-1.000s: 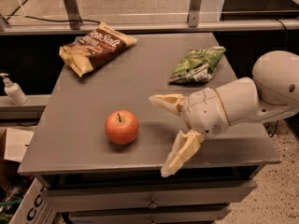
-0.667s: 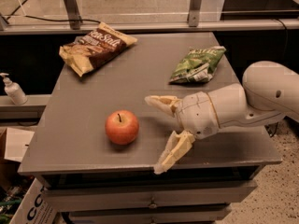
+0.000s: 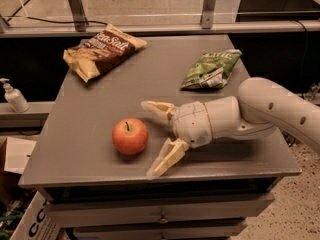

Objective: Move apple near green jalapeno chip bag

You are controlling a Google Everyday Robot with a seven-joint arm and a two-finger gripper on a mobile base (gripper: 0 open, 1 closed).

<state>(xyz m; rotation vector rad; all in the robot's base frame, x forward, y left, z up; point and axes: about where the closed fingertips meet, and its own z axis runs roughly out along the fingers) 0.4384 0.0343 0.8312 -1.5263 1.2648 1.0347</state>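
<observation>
The apple [image 3: 130, 136], red-orange with a short dark stem, sits on the grey table [image 3: 95, 114] near its front edge. The green jalapeno chip bag [image 3: 211, 69] lies crinkled at the table's right rear. My gripper [image 3: 149, 140] comes in from the right, low over the table, with its two cream fingers spread wide. One finger [image 3: 156, 109] is behind the apple's right side and the other [image 3: 165, 159] is in front of it. The gripper is open and empty, with the apple just left of the gap between the fingers.
A larger brown-and-yellow chip bag [image 3: 102, 50] lies at the table's left rear. A soap pump bottle [image 3: 13, 96] stands on a ledge to the left. A metal railing [image 3: 150, 29] runs behind the table. Drawers [image 3: 160, 216] are below the table's front edge.
My gripper has moved left toward the apple, so its open fingers now reach close to the apple's right side. The apple and both bags have not moved.
</observation>
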